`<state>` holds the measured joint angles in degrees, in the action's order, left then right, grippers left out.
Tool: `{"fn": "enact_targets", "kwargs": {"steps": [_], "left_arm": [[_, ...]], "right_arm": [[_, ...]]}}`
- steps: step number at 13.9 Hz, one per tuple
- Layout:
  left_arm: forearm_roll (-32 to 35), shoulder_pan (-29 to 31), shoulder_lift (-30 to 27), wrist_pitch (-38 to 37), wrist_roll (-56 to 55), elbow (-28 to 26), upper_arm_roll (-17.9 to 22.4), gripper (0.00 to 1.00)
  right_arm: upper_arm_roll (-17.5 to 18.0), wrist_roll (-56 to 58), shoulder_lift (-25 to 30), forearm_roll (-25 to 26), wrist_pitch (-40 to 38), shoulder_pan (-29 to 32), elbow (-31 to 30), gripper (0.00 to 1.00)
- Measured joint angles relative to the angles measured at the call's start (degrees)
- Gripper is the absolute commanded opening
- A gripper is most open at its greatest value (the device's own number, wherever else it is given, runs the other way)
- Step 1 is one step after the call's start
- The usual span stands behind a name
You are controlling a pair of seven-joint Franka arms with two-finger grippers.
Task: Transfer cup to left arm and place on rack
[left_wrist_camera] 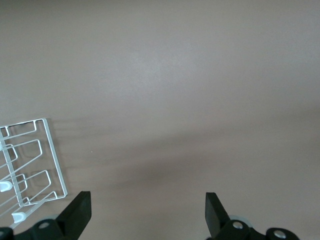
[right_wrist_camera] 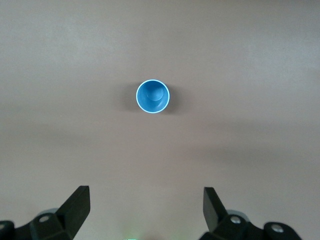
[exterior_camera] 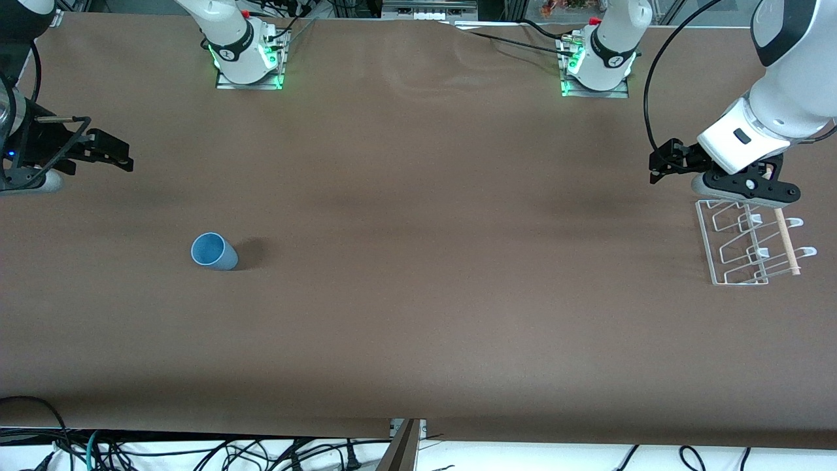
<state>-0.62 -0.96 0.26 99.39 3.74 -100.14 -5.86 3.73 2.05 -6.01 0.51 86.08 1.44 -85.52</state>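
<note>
The light-blue cup (exterior_camera: 213, 252) stands upright, mouth up, on the brown table toward the right arm's end. In the right wrist view the cup (right_wrist_camera: 153, 96) shows well apart from my right gripper (right_wrist_camera: 146, 205), whose fingers are spread wide with nothing between them. My right gripper (exterior_camera: 124, 156) hangs over bare table at that same end. The white wire rack (exterior_camera: 706, 242) with its wooden rod (exterior_camera: 786, 242) lies at the left arm's end. My left gripper (exterior_camera: 657, 167) hovers open and empty just beside the rack (left_wrist_camera: 56, 159), its fingers (left_wrist_camera: 80, 207) over bare table.
Both arm bases (exterior_camera: 248, 62) (exterior_camera: 595, 72) are bolted along the table edge farthest from the front camera. A black cable (exterior_camera: 654, 85) loops from the left arm. Loose cables (exterior_camera: 196, 451) lie on the floor below the table's near edge.
</note>
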Motion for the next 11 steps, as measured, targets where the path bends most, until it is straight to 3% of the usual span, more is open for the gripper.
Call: {"fn": "enact_targets", "kwargs": {"steps": [11], "left_arm": [[0.0,0.0,0.0,0.0,0.0,0.0,0.0,1.0]], "right_arm": [[0.0,0.0,0.0,0.0,0.2,0.0,0.0,1.0]]}}
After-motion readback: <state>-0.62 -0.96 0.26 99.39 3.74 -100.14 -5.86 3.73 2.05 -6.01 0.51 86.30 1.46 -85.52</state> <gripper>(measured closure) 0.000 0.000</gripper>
